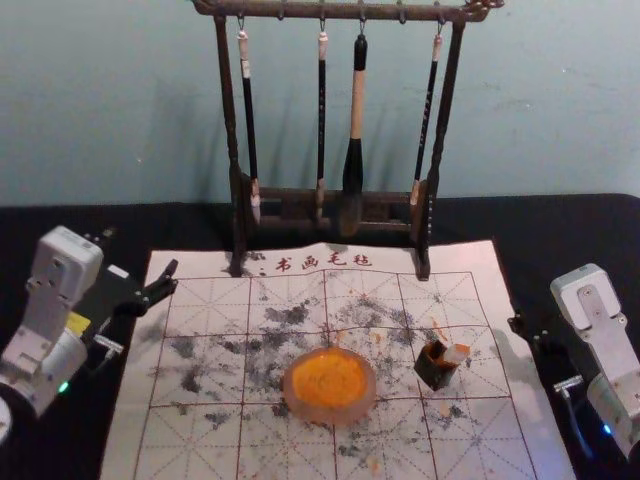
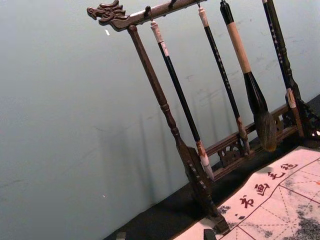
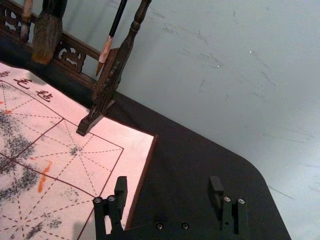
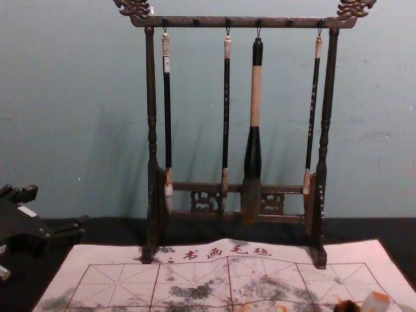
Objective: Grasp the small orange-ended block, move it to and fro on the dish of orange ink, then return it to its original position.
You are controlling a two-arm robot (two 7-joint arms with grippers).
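Though orange-ended, a pale block [image 1: 457, 354]

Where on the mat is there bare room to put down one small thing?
Free: the mat left of the ink dish, and between dish and brush rack. Crowded: right of the dish, with the block and dark holder.

The ink [image 1: 328, 378] is orange, the mat [image 1: 450, 297] red-gridded.
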